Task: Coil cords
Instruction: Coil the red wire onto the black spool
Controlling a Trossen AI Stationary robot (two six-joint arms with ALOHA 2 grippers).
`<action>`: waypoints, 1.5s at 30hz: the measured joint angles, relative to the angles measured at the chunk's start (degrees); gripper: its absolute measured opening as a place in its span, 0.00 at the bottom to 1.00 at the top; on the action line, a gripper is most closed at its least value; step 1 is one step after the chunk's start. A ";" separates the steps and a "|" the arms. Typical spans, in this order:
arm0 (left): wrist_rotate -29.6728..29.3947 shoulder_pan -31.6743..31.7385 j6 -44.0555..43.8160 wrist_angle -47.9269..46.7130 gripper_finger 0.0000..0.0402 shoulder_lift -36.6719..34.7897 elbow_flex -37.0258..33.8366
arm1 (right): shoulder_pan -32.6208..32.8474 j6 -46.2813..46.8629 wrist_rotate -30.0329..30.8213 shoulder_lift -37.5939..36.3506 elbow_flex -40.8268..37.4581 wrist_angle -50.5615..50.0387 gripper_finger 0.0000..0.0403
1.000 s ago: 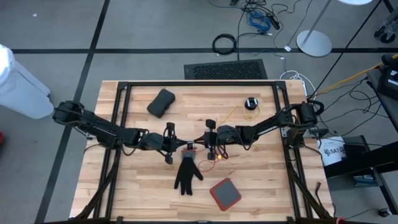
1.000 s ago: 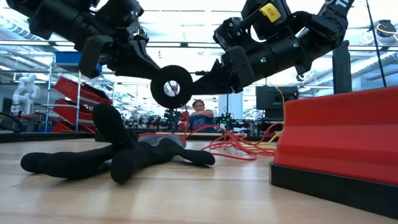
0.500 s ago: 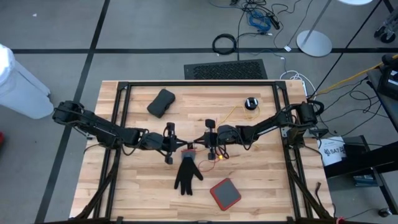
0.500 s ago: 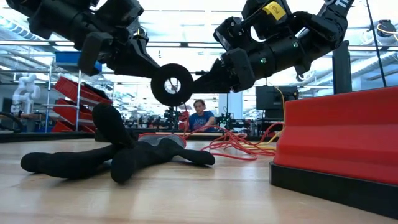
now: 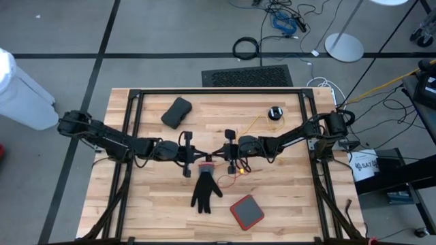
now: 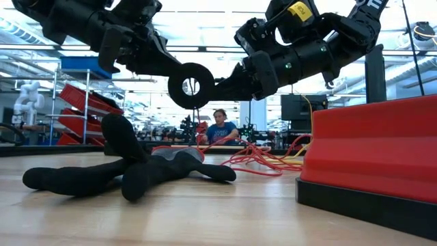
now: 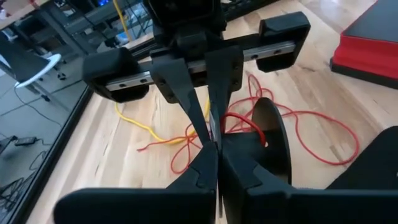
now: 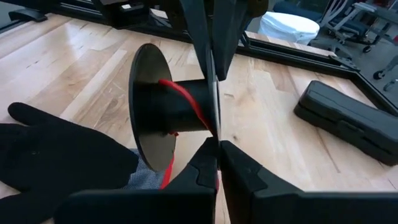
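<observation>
A black spool (image 6: 191,85) hangs above the black glove (image 5: 204,190) at mid-table, between my two grippers. A red cord (image 8: 186,99) is wound on its hub and trails to a loose red tangle (image 5: 240,170) on the wood. My left gripper (image 7: 217,149) comes in from the table's left and is shut on the spool. My right gripper (image 8: 217,146) comes from the right and is also shut on it. A yellow cord (image 5: 255,124) runs from a black puck (image 5: 274,112) at the far right toward the tangle. My left gripper pinches the rim (image 7: 217,138) of the spool's far flange between its two fingers. It comes from the table's left, slanting a little downward. The spool is clear of the table, its axis level. My right gripper pinches the opposite edge of that same flange (image 8: 215,127) between its two fingers. It comes from the table's right, slanting a little downward, tip to tip with my left gripper. The other flange (image 8: 149,118) stands free toward the near side.
A red square block (image 5: 246,212) lies near the front edge, right of the glove. A black case (image 5: 177,112) rests at the far left. A black frame (image 5: 218,92) borders the table. A person (image 6: 220,126) sits in the room beyond.
The spool has risen a little between the two grippers, and my left gripper has lifted and tipped slightly with it. The red tangle and the glove lie as before.
</observation>
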 joint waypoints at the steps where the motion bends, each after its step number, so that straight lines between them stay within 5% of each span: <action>1: -0.24 0.00 0.08 0.29 0.01 0.02 0.00 | 0.01 0.20 0.72 -0.01 0.03 0.11 0.03; 15: -10.00 -0.90 3.45 5.53 0.00 -9.75 0.02 | 3.41 0.98 12.04 -5.15 0.26 -5.10 0.25; 22: -9.67 -2.91 2.97 6.55 0.00 -15.62 0.02 | 3.84 3.26 12.65 -6.01 0.26 -4.19 0.25; 35: -8.88 -3.52 2.93 10.24 0.00 -16.06 0.02 | 3.81 4.50 12.66 -5.98 0.17 -4.24 0.25; 45: -7.73 -3.52 2.75 13.05 0.00 -16.04 0.00 | 3.79 4.50 12.90 -5.91 0.15 -4.25 0.07</action>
